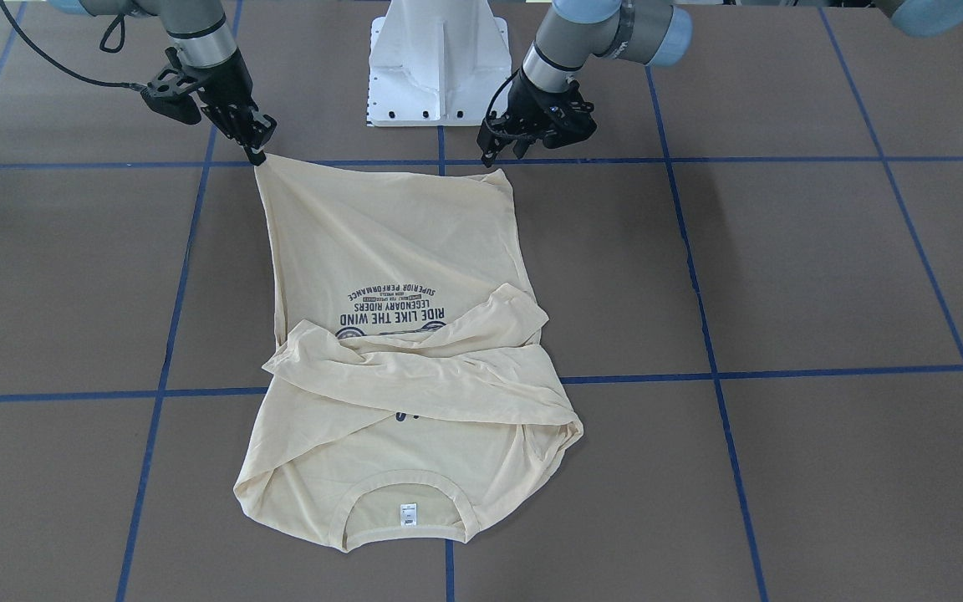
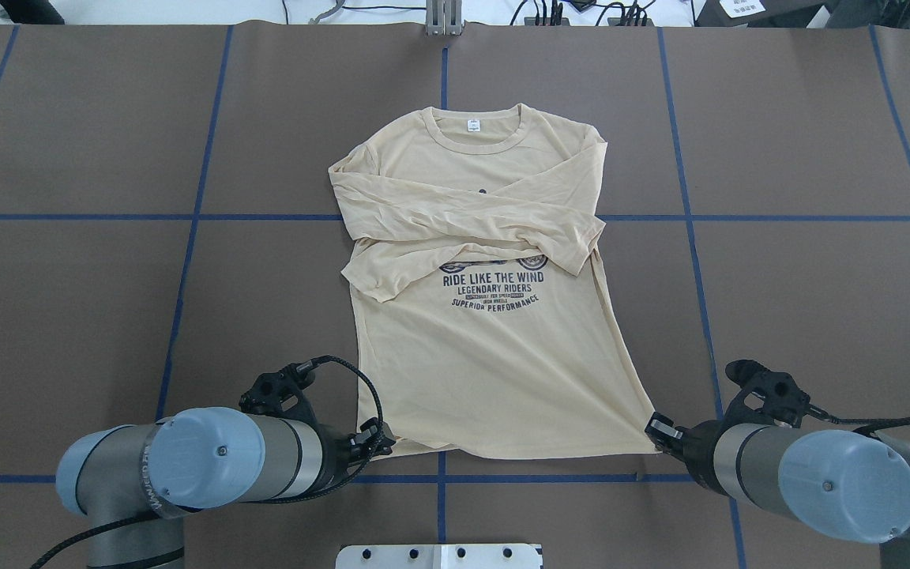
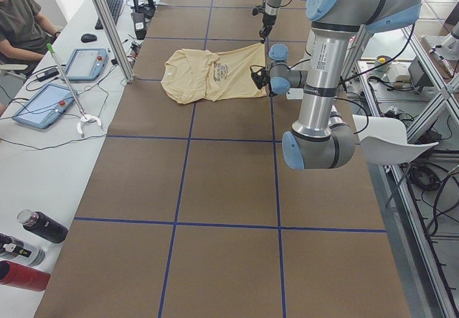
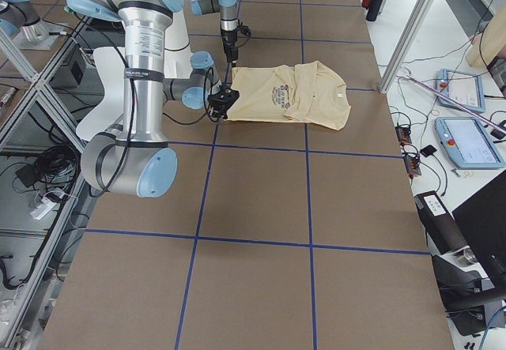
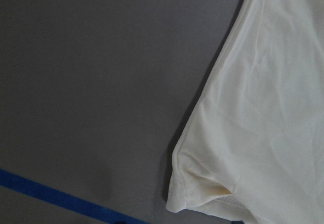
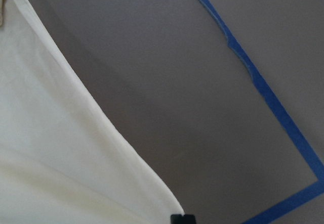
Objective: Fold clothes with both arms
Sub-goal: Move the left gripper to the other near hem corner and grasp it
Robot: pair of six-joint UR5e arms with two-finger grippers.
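Note:
The pale yellow long-sleeved T-shirt [image 1: 398,251] [image 2: 486,363] lies front up on the brown table, both sleeves crossed over the chest and the collar with its white label [image 2: 472,125] on the far side. My right gripper [image 1: 257,149] [image 2: 655,431] is shut on one hem corner, and the cloth runs taut to it. My left gripper [image 1: 502,153] [image 2: 380,444] hangs open just above the other hem corner, which lies slack on the table in the left wrist view [image 5: 202,193]. The right wrist view shows the stretched hem edge [image 6: 50,158].
The white pedestal base [image 1: 438,63] stands just behind the hem, between the arms. Blue tape lines [image 2: 692,217] cross the brown table. In the exterior left view a seated person [image 3: 21,16], tablets and bottles [image 3: 43,226] are on a side bench.

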